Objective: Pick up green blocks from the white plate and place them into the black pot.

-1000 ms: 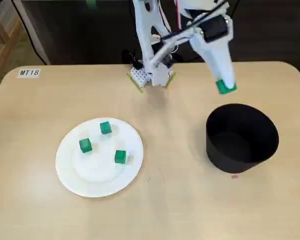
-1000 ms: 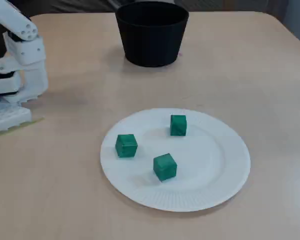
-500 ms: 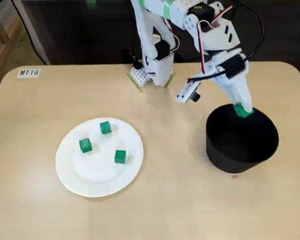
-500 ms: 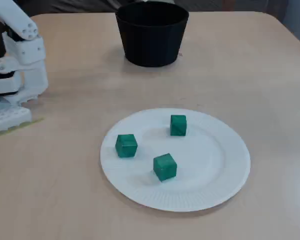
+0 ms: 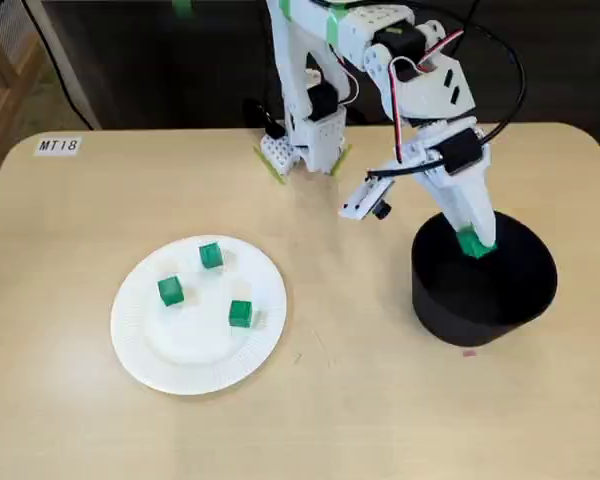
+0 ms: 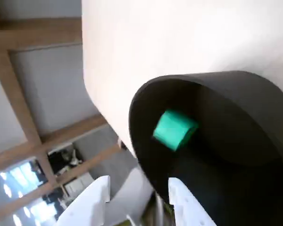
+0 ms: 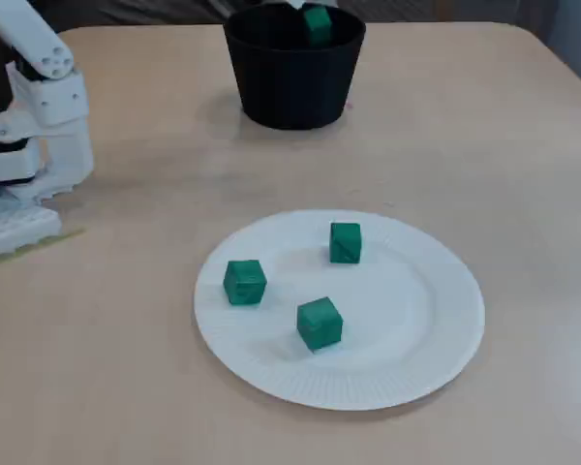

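The black pot (image 5: 485,300) stands at the right of a fixed view and at the far end of the table in the other (image 7: 290,87). My gripper (image 5: 470,232) hangs over its mouth. In the wrist view its white fingertips (image 6: 103,182) stand apart with nothing between them, and a green block (image 6: 174,129) is loose in the air inside the pot (image 6: 254,117), clear of the gripper (image 6: 137,181). That block (image 7: 317,24) shows at rim height. Three green blocks (image 5: 211,255) (image 5: 171,291) (image 5: 240,314) lie on the white plate (image 5: 195,375).
The arm's base (image 5: 305,150) is clamped at the table's far edge, left in the other fixed view (image 7: 29,145). A label reading MT18 (image 5: 58,146) sits at the far left corner. Plate (image 7: 416,329) and pot stand well apart.
The gripper carried the green block from above the table behind the pot down over the pot's mouth, and the block has come free of the fingers. The plate's three blocks have not moved.
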### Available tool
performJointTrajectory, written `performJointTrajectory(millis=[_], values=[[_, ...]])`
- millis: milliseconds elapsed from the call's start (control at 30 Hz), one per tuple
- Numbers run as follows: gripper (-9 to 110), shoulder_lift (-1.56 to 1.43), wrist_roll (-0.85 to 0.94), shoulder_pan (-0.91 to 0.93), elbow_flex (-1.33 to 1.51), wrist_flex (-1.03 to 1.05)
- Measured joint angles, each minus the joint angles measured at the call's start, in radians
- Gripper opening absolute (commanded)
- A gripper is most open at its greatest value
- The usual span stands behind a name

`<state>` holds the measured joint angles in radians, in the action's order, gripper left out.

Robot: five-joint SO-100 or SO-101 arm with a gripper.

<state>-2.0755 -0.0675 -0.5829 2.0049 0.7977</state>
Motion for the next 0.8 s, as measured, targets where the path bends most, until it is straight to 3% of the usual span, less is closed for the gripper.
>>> performJointTrajectory(millis=[133, 333, 467, 800], values=[[-2, 0.000, 0.014, 0.023, -0.032, 0.046], [-2, 0.000, 0.081, 0.163, -0.153, 0.235], [-2, 0.000, 0.098, 0.360, -0.233, 0.405], [-2, 0.112, -0.172, 0.896, -0.290, 0.670]])
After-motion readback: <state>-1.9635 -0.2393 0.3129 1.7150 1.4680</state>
